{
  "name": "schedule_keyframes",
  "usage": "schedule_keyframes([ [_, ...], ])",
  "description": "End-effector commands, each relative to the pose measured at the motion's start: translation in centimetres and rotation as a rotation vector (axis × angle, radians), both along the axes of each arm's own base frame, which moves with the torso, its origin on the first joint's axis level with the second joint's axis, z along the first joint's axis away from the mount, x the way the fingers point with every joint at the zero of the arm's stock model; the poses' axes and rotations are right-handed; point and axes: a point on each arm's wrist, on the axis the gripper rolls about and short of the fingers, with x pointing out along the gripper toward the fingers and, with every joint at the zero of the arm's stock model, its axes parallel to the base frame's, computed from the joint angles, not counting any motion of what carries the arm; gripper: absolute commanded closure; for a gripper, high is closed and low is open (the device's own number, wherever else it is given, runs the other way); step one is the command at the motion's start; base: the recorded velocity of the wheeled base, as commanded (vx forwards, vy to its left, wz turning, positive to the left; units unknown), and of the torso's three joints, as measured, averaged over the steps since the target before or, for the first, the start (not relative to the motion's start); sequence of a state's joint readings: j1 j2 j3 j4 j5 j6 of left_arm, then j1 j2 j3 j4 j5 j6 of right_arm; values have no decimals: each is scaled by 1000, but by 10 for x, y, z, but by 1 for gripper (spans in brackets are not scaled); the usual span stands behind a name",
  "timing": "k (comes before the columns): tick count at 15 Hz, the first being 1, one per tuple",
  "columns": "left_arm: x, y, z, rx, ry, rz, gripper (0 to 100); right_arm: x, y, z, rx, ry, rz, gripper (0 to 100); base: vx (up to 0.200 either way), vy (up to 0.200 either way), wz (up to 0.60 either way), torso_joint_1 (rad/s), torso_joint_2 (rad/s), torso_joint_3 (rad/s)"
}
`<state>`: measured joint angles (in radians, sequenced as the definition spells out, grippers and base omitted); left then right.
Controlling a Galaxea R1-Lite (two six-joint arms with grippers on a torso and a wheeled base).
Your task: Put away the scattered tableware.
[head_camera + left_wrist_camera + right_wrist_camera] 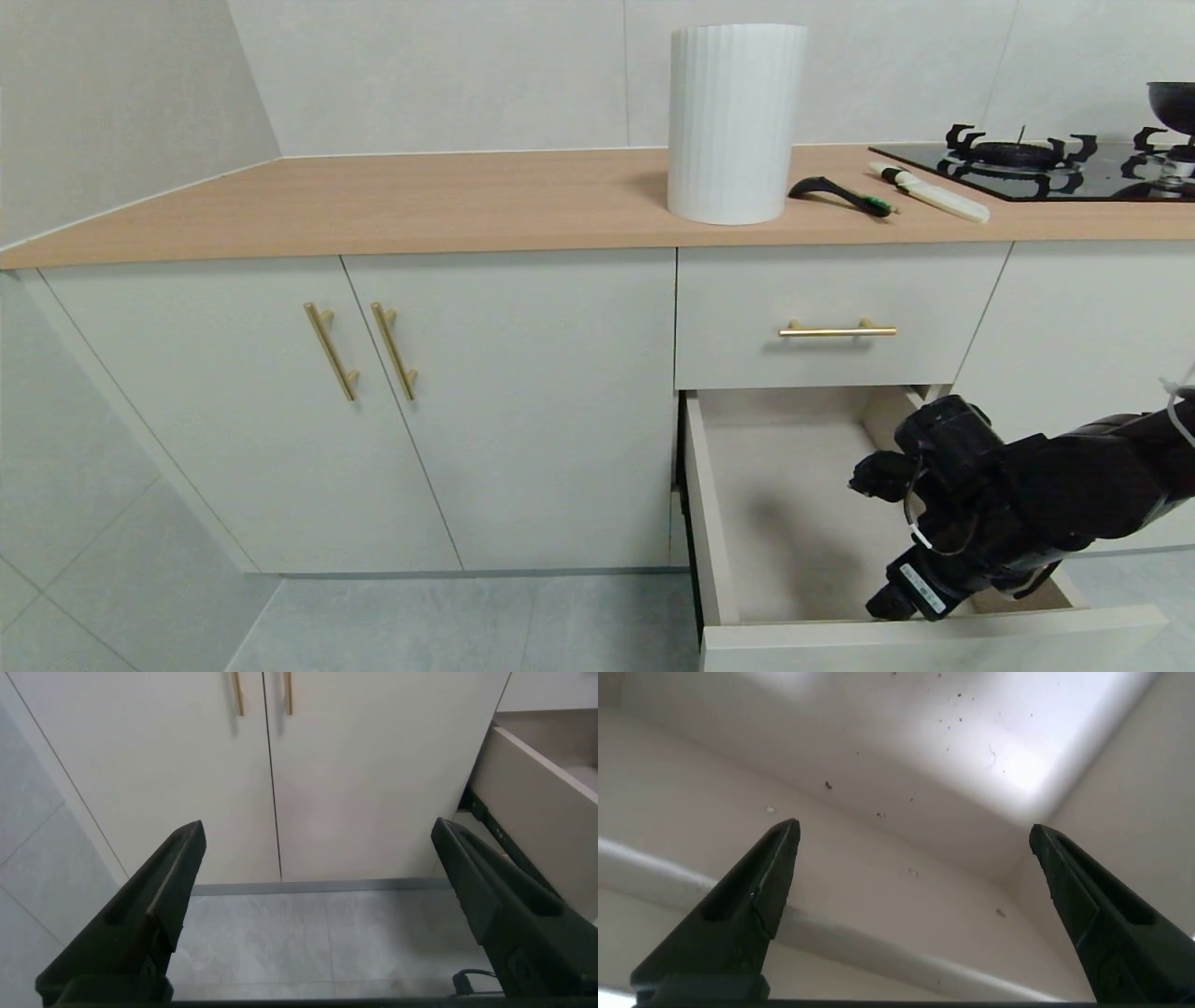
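Nearest, the left end effector (318, 826) gapes empty before cabinet doors (374, 775); the right end effector (912, 831), also spread, sits in the open drawer (709, 523), its arm's label (920, 583) unreadable. Beyond, spoon (838, 194) and knife (929, 193) lie on the counter (420, 201); hob (1036, 173) cut off.

pot (1174, 98): cut by right edge | drawer (714, 532): front cut by bottom edge, right side behind right arm (1083, 485)

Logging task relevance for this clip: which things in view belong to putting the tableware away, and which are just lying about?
Belongs to the job: black spoon and pale utensil on the counter; open drawer; right gripper, open, inside it.
Just lying about: ribbed white container; hob; closed drawer; cupboard doors.
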<state>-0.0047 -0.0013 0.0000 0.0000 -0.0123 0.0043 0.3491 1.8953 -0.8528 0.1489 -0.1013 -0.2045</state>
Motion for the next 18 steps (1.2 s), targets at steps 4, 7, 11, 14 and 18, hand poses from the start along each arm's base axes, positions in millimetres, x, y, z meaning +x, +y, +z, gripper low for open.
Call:
schedule_keyframes([
  [4, 0, 0, 0, 0, 1, 0, 0, 5, 3, 9, 9, -35, -9, 0, 0, 0, 0, 0, 0, 0],
  [7, 0, 0, 0, 0, 1, 0, 0, 9, 2, 24, 31, -100, -56, 0, 0, 0, 0, 0, 0, 0],
  [11, 0, 0, 0, 0, 1, 2, 0, 21, 1, 57, 195, -328, -183, 0, 0, 0, 0, 0, 0, 0],
  [14, 0, 0, 0, 0, 1, 0, 0, 17, 0, 77, 274, -427, -225, 0, 0, 0, 0, 0, 0, 0],
  [18, 0, 0, 0, 0, 1, 0, 0, 5, -3, 95, 300, -477, -218, 0, 0, 0, 0, 0, 0, 0],
])
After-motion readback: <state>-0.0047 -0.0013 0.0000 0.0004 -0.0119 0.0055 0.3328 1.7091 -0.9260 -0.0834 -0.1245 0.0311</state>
